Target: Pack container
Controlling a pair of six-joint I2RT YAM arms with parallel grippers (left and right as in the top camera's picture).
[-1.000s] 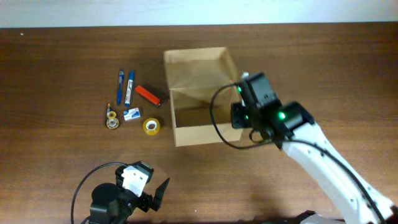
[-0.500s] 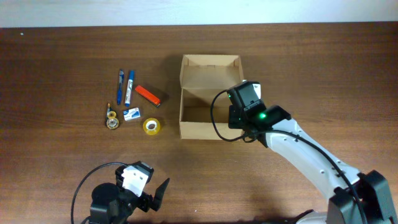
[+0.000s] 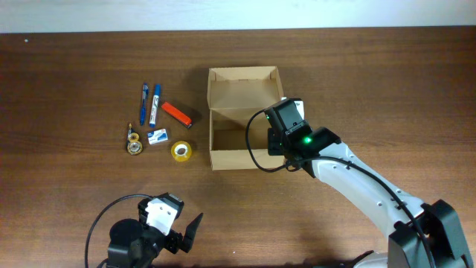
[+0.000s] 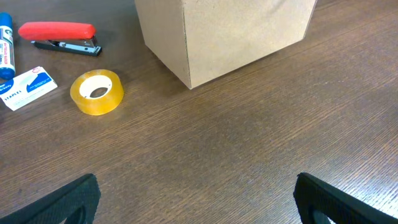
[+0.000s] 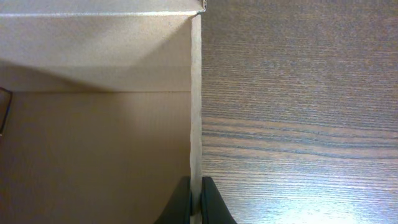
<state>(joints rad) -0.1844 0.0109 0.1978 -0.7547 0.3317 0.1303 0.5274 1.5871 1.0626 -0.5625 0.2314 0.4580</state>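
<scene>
The container (image 3: 223, 159) is an open brown cardboard box in the middle of the table, its flap lid (image 3: 244, 88) standing open at the far side. It also shows in the left wrist view (image 4: 230, 31). My right gripper (image 3: 277, 138) is shut on the box's right wall (image 5: 196, 112), one finger inside and one outside. My left gripper (image 3: 190, 232) is open and empty near the table's front left, its fingers (image 4: 193, 199) wide apart over bare wood. The inside of the box looks empty.
Left of the box lie a yellow tape roll (image 3: 181, 151), a red stapler (image 3: 177, 113), a staples box (image 3: 157, 136), two blue pens (image 3: 149, 103) and a small metal roll (image 3: 134, 141). The tape roll (image 4: 97, 93) and stapler (image 4: 59, 35) also show in the left wrist view.
My right gripper has kept its hold on the box wall and turned and dragged the box; it now sits squarer, its far side swung to the right. The left arm has not moved.
</scene>
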